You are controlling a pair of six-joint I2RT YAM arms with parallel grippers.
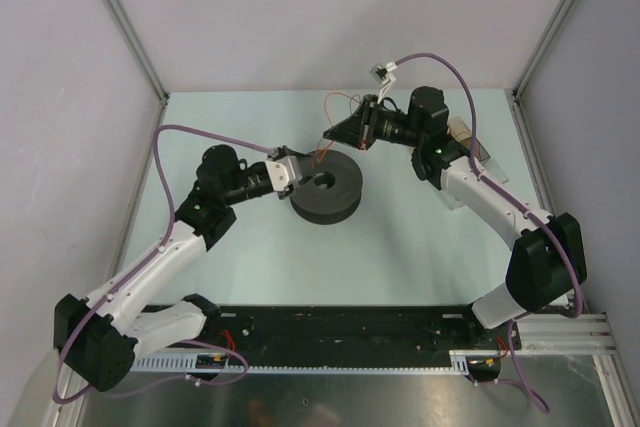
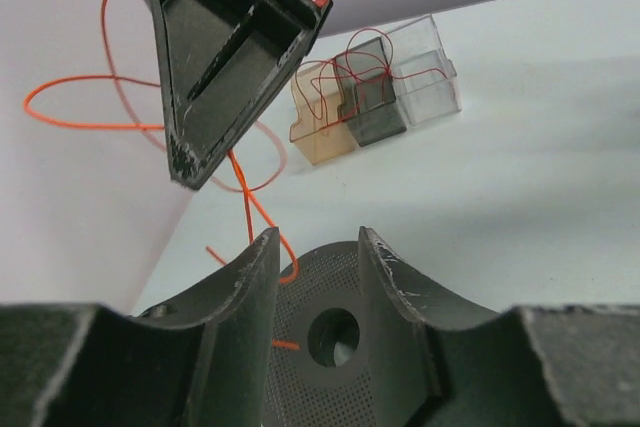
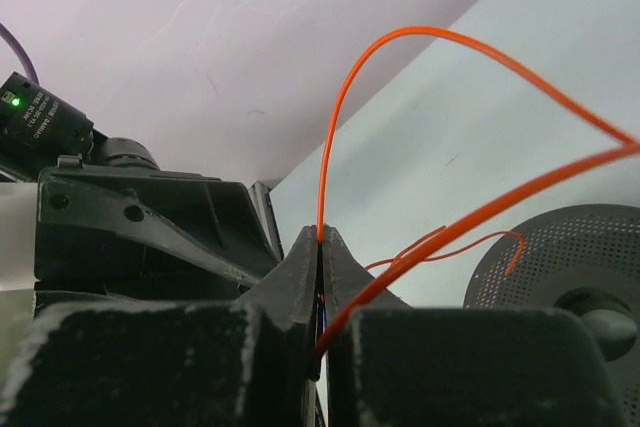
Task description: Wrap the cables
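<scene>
The cables are thin red-orange wires [image 1: 336, 100] curling above a black perforated spool [image 1: 325, 189] on the table. My right gripper [image 1: 332, 137] hangs just behind the spool and is shut on a wire; in the right wrist view the jaws [image 3: 320, 239] pinch an orange strand [image 3: 420, 35] that arcs right toward the spool [image 3: 560, 262]. My left gripper [image 1: 300, 173] is open at the spool's left rim. In the left wrist view its fingers [image 2: 262, 277] straddle the spool's hub hole [image 2: 333, 337], with orange wire [image 2: 255, 212] dropping beside the left finger.
Small clear, amber and dark plastic boxes [image 2: 375, 95] with red wire draped over them stand to the right of the spool, near the right arm [image 1: 470, 147]. Grey walls enclose the table at back and sides. Purple arm cables [image 1: 440, 59] loop overhead.
</scene>
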